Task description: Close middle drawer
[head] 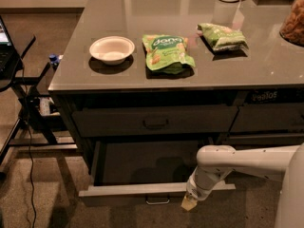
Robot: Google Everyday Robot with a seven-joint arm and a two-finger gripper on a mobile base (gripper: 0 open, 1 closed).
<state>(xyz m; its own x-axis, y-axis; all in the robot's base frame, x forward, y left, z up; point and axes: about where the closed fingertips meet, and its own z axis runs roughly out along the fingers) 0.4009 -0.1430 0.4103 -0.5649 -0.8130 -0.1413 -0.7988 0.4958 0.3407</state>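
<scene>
The middle drawer (142,163) stands pulled out below the countertop, its dark box showing. Its flat grey front panel (128,190) runs along the bottom, with a small U-shaped pull handle (157,201) under its middle. My white arm reaches in from the right. My gripper (190,202) hangs at the panel's right half, just in front of it and right of the handle, with a yellowish tip pointing down. The closed upper drawer front (154,121) with a dark handle sits above.
On the countertop (266,63) lie a white bowl (112,49), a green snack bag (166,52), a second green bag (222,36) and a jar at the right edge. A narrower drawer stack (268,118) is to the right. A black stand with cables (21,103) is at left.
</scene>
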